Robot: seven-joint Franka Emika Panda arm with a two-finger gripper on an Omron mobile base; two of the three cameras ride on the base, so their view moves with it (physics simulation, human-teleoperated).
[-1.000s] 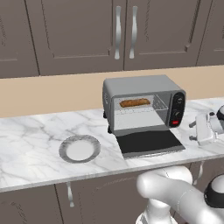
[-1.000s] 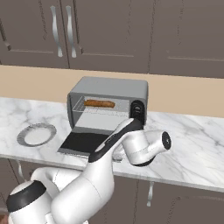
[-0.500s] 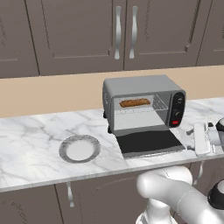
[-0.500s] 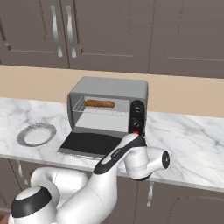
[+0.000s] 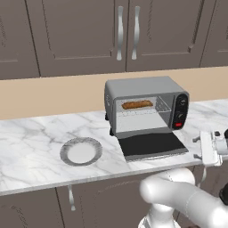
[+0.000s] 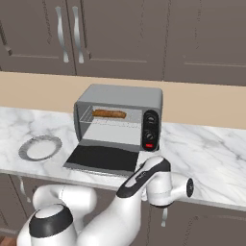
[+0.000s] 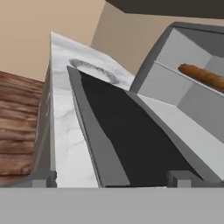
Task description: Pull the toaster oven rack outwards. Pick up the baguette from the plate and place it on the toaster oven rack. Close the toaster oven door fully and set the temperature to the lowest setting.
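The toaster oven [image 5: 147,95] stands on the counter with its toaster oven door [image 5: 152,144] dropped flat open. Inside, the baguette [image 5: 137,105] lies on the toaster oven rack [image 5: 153,111], which sits within the cavity. The grey plate [image 5: 81,151], left of the oven, holds nothing. My gripper [image 5: 196,148] hangs open at the counter's front edge, just right of the door and level with it, gripping nothing. In the hand view the fingertips [image 7: 41,177] straddle the door's front edge [image 7: 94,140], with the dark pane [image 7: 135,140], baguette [image 7: 203,75] and plate [image 7: 94,70] beyond.
Marble counter [image 5: 31,147] runs left and right of the oven [image 6: 120,115]. Closed upper cabinets [image 5: 120,35] hang above, lower cabinet handles [image 5: 71,196] below. The oven's knobs and red button [image 6: 150,132] sit on its right panel. My elbow [image 6: 163,182] fronts the counter edge.
My open gripper has come down and back from above the counter, right of the oven, to the counter's front edge beside the open door. Oven, baguette and plate have not moved.
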